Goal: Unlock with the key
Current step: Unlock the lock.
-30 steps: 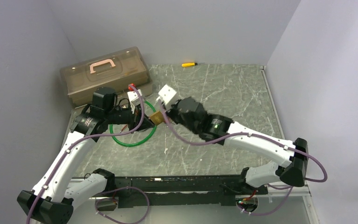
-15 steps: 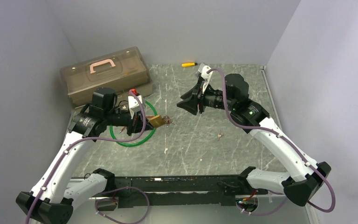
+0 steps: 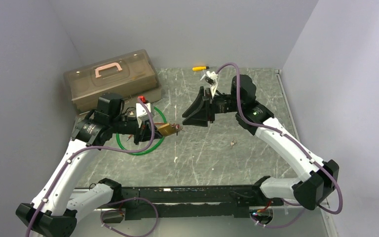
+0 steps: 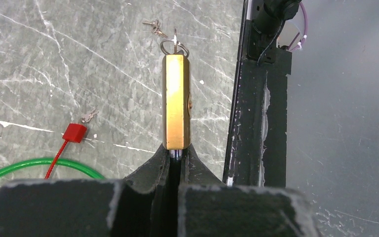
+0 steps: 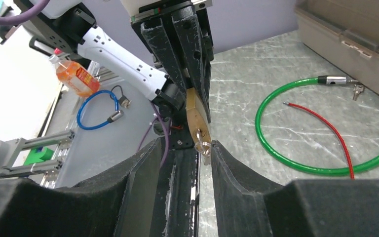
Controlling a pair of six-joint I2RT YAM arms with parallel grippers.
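Overhead, right end effector (image 3: 195, 111) gapes apart; left wrist view reveals left end effector (image 4: 173, 154) clamping padlock (image 4: 176, 103) with key (image 4: 174, 44) inserted.

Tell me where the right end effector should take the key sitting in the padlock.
Take the key by its exposed head, which juts from the padlock's free end. Come in along the lock's long axis, opposite the left end effector clamping the far end, with the right end effector's open pads flanking the head.
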